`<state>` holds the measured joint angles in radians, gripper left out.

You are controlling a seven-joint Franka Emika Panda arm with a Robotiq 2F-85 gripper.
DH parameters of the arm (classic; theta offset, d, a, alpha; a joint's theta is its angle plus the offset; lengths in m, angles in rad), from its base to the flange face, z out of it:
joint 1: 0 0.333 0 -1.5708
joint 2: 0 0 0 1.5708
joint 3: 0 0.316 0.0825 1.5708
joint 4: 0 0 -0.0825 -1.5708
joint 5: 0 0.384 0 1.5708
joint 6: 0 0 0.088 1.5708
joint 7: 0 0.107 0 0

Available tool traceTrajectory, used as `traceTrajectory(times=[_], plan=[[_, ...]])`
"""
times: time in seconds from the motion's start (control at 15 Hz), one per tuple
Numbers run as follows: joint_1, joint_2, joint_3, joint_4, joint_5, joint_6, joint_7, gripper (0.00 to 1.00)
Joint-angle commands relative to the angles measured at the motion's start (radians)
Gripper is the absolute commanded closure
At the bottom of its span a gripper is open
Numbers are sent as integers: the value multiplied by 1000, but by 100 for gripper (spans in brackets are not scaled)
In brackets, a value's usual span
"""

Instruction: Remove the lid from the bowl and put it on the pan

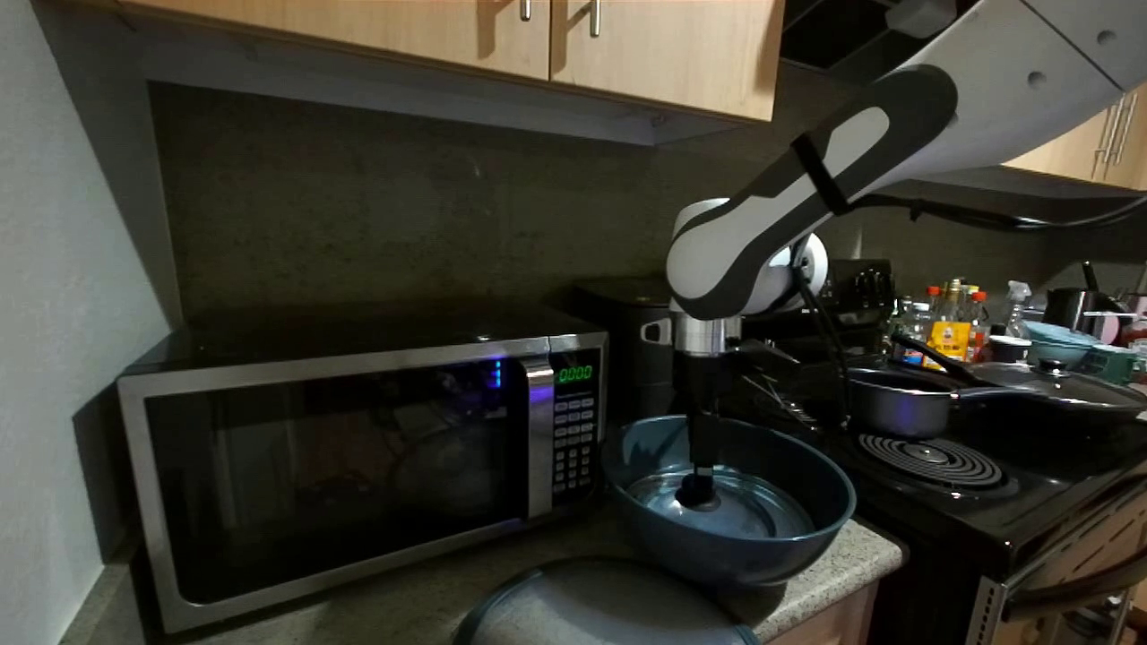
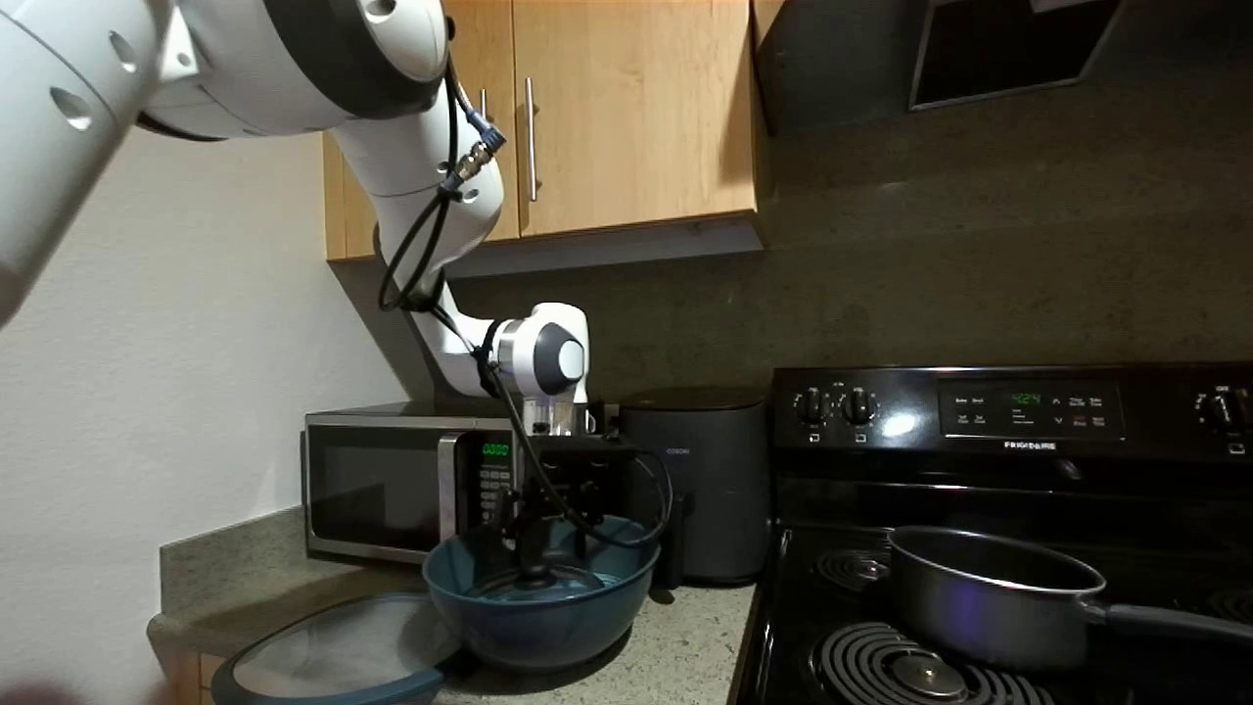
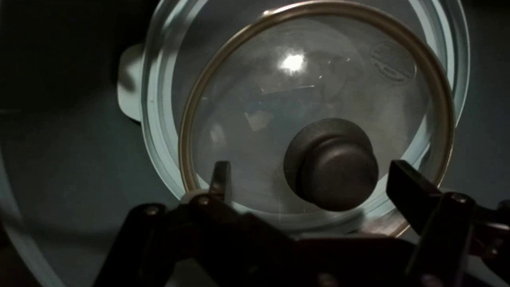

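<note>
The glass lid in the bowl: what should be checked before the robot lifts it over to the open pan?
1. Jaws open: ok.
2. Knob lined up between them in the wrist view: ok, though nearer one side.
3. Knob gripped: not ok; gaps show either side.
4. Jaws low enough to grip it: cannot tell.
5. Edge of the lid free all round: cannot tell; the jaws hide part.
6. Pan uncovered: ok.

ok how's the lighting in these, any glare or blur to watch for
Wrist view: dim, a bright glare spot on the glass lid, the pincer mostly dark; in both exterior views, a purple tint on the saucepan; in an exterior view, white glare on the stove's control panel and a blurred pinkish smudge in the bottom left corner.
</note>
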<state>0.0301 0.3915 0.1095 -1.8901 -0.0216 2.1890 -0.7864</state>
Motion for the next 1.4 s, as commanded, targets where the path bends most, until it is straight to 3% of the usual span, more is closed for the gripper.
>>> traceTrajectory(times=[0.0, 0.2, 0.27, 0.33, 0.47, 0.87, 0.93, 1.0, 1.13, 1.2, 1.33], plan=[[-11, -23, 9, -53, 1, -10, 20, 0], [-14, -29, 14, -76, 9, -2, 9, 0], [-14, -29, 14, -79, 8, -1, 10, 5], [-15, -29, 14, -81, 8, 0, 9, 26], [-14, -30, 14, -82, 4, 4, 4, 31], [-9, -39, 16, -83, -4, 9, 7, 68], [-4, -47, 14, -86, -11, 9, 20, 22], [-2, -50, 16, -91, -12, 11, 11, 22], [3, -52, 23, -101, -15, 17, 5, 11], [2, -52, 28, -102, -10, 13, -4, 55], [-4, -50, 35, -98, 5, 7, -15, 53]])
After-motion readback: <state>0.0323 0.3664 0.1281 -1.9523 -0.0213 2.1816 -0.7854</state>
